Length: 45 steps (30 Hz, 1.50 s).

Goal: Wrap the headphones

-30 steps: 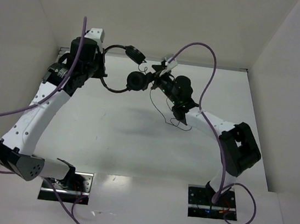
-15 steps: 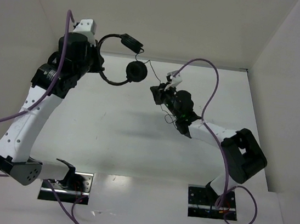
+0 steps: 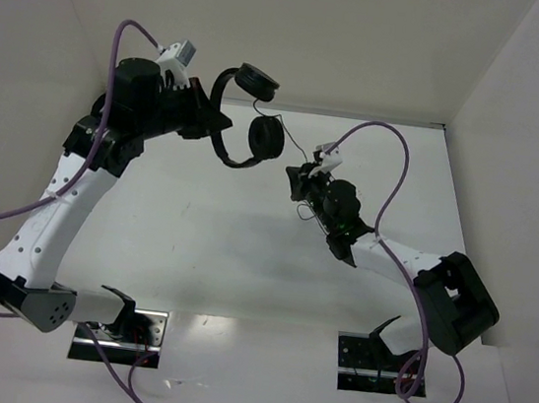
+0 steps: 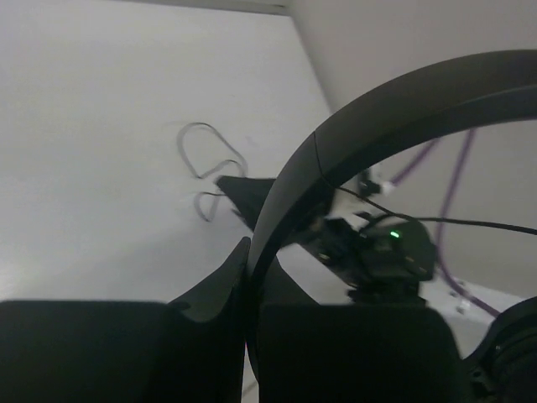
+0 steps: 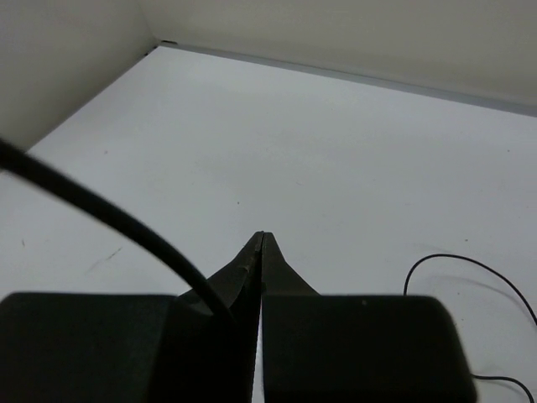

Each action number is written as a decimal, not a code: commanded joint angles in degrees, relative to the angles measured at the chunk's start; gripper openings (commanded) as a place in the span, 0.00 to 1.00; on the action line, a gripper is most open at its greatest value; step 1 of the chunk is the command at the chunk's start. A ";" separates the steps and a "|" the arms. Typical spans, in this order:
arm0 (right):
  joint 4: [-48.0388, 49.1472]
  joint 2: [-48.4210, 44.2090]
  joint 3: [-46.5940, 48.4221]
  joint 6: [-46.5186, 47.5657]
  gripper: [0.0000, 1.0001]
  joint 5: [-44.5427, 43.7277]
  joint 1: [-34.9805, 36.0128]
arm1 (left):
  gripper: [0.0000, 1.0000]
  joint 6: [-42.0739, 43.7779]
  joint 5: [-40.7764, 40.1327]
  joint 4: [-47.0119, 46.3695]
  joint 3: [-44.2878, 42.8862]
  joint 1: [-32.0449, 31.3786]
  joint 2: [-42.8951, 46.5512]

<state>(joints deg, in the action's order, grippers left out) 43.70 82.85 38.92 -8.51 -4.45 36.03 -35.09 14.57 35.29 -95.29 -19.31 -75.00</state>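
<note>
The black headphones (image 3: 264, 137) hang in the air at the back left, both ear pads pointing right. My left gripper (image 3: 211, 120) is shut on the thin headband (image 4: 377, 109), which runs up out of its jaws (image 4: 249, 248). The thin cord (image 3: 290, 151) leads from the upper ear pad down to my right gripper (image 3: 298, 178). In the right wrist view the cord (image 5: 126, 222) comes in from the left and ends between the shut fingers (image 5: 261, 238). More slack cord (image 5: 470, 264) lies looped on the table below.
White walls close the table in at the back and both sides. Purple arm cables (image 3: 387, 157) arch over both arms. A cord loop (image 4: 210, 159) lies on the white table near the right arm (image 4: 386, 248).
My right gripper has closed on the cord and drawn back toward the near right. The left arm has turned the headphones so the ear pads swing up and to the right.
</note>
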 commanded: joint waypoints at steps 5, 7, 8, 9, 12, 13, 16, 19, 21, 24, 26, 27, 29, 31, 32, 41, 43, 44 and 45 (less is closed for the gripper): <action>8.06 1.53 -1.12 -1.33 0.01 -4.52 -3.86 | 0.00 -13.51 20.14 -14.72 7.82 0.06 7.14; 8.86 2.14 -0.43 -0.81 0.01 -3.47 -3.86 | 0.00 -14.30 23.72 -16.65 10.02 0.06 8.81; 8.86 3.53 0.71 -0.28 0.01 -2.68 -3.86 | 0.00 -14.30 25.06 -16.66 11.77 0.06 9.34; 9.46 4.16 1.42 -0.28 0.01 -1.71 -3.86 | 0.00 -14.30 26.64 -17.26 12.57 0.06 10.04; 10.25 7.23 4.14 -0.28 0.01 1.19 -3.86 | 0.00 -12.38 32.79 -17.27 14.86 0.06 11.28; 10.26 8.11 4.85 0.42 0.01 1.80 -3.86 | 0.00 -11.41 33.41 -15.01 15.65 0.06 11.28; 10.01 11.45 8.10 1.22 0.01 5.05 -3.86 | 0.00 -8.33 37.35 -14.11 18.10 0.06 12.42; 8.86 14.61 11.26 2.00 0.01 6.91 -3.86 | 0.00 -3.68 38.08 -11.05 18.73 0.06 12.42; 7.72 16.02 13.72 3.23 0.01 6.30 -3.86 | 0.00 -0.87 37.55 -6.03 19.43 0.06 13.03; 4.82 19.27 18.90 7.27 0.01 0.33 -3.86 | 0.00 3.09 35.36 -1.04 21.54 0.06 14.26; 2.89 21.99 23.72 10.96 0.01 -5.81 -3.86 | 0.00 6.68 32.38 1.87 22.59 0.06 14.27; 1.92 22.96 25.58 11.84 0.01 -7.31 -3.86 | 0.00 7.92 30.89 5.98 22.60 0.06 14.27; 0.34 25.24 30.57 11.85 0.01 -11.35 -5.79 | 0.00 11.51 25.44 9.96 22.60 0.06 13.75; -2.30 26.83 33.84 11.33 0.01 -13.21 -6.32 | 0.00 13.29 20.53 14.19 23.13 0.06 13.22; -3.52 28.49 37.42 11.33 0.01 -13.83 -7.28 | 0.00 14.51 18.67 15.24 23.82 0.06 13.21; -15.13 33.96 54.75 13.87 0.01 -11.47 -8.96 | 0.00 18.92 -7.78 24.91 25.93 -3.98 8.31; -17.59 34.49 57.57 13.26 0.01 -8.66 -8.96 | 0.00 19.80 -14.02 25.80 26.99 -6.26 6.46; -19.17 35.01 59.41 13.26 0.01 -7.78 -8.96 | 0.00 20.58 -15.35 25.80 26.99 -6.79 4.53; -19.79 35.01 60.13 13.26 0.01 -6.90 -8.96 | 0.00 20.59 -18.14 25.80 26.99 -7.31 3.64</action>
<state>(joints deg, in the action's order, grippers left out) 25.36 116.99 93.65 3.99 -14.13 26.87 -16.93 6.81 59.96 -68.95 -25.08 -69.01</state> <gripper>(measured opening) 0.015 0.060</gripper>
